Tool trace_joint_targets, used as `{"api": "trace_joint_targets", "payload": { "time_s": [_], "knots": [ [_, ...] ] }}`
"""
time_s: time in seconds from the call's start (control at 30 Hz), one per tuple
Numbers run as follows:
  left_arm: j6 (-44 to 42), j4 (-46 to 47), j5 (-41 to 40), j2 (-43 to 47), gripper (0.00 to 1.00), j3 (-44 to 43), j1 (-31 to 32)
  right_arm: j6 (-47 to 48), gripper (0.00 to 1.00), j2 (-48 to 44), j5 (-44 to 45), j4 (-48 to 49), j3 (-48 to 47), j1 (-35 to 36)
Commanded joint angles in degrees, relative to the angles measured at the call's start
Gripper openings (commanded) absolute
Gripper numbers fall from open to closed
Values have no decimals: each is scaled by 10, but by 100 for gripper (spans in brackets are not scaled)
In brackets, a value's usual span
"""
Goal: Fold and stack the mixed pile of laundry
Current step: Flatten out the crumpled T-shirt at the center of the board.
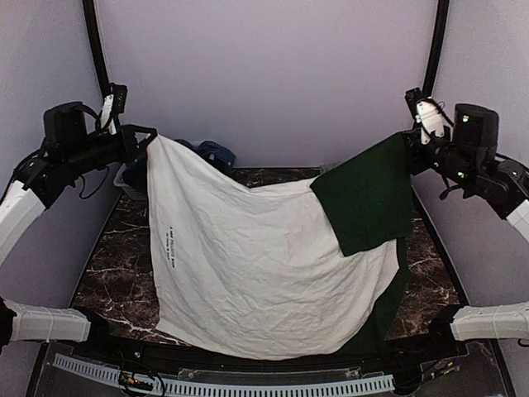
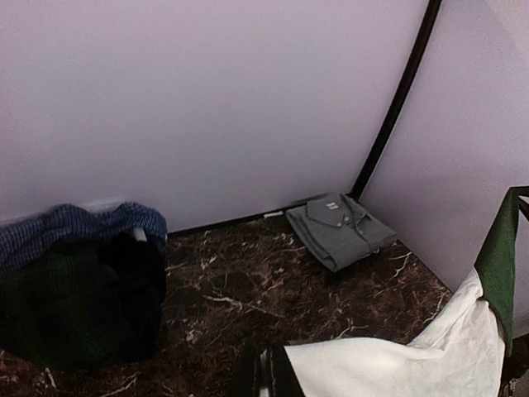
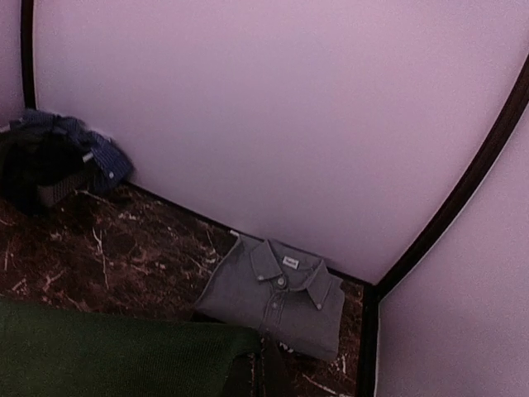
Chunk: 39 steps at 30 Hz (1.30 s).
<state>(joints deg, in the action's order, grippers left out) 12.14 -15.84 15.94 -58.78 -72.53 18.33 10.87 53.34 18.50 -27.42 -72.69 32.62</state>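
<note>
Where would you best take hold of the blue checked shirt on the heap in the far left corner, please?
Pinch the blue checked shirt along its raised top fold, coming down from above: it lies draped across the crest of the dark heap with nothing over it. The left gripper is shut on the white tee, so it would probably have to release that first.

Lighting softly and evenly from overhead, tinting the walls (image 1: 264, 74) pale lilac. Throwing only faint shadows beneath the tee (image 1: 248, 248) onto the worktop (image 1: 116, 273). Dimming and graining slightly in both wrist views, swallowing detail in the dark pile (image 2: 74, 306). Blurring the nearest cloth edges; bowing the poles (image 1: 93, 41) toward the frame corners.
</note>
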Motion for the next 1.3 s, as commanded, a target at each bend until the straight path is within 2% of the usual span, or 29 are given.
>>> {"api": "trace_joint_targets", "payload": {
  "time_s": [0.0,0.13,0.33,0.53,0.63,0.73,0.9,1.0,1.07,1.13,1.27],
  "knots": [
    [3,68,-106,-60,0,111,-1,-14,0,62,14,99,96,-38],
    [3,128,-151,-149,0,149,-2,-39,0,172,-15,187,160,-69],
    [11,153,-253,-295,0,118,-6,-45,0,322,-37,241,119,-89],
    [-9,224,-294,-325,0,118,-10,-29,0,417,-29,252,50,-93],
    [-26,201,-301,-346,0,86,-10,-25,0,452,-28,241,14,-100],
    [-25,172,-310,-366,0,67,-11,-22,0,480,-38,223,-20,-107],
    [-56,169,-267,-366,0,37,-11,-7,0,473,-25,214,-38,-119],
    [-72,100,-281,-385,0,-8,-10,-11,0,446,-39,217,-26,-125],
    [-83,72,-225,-397,0,-17,-5,-15,0,436,-45,214,-21,-125],
    [-83,91,-184,-399,0,-1,3,-17,0,436,-37,208,-19,-126],
    [-60,99,-165,-418,0,-3,15,-18,0,444,-35,199,-18,-127]
  ]
}}
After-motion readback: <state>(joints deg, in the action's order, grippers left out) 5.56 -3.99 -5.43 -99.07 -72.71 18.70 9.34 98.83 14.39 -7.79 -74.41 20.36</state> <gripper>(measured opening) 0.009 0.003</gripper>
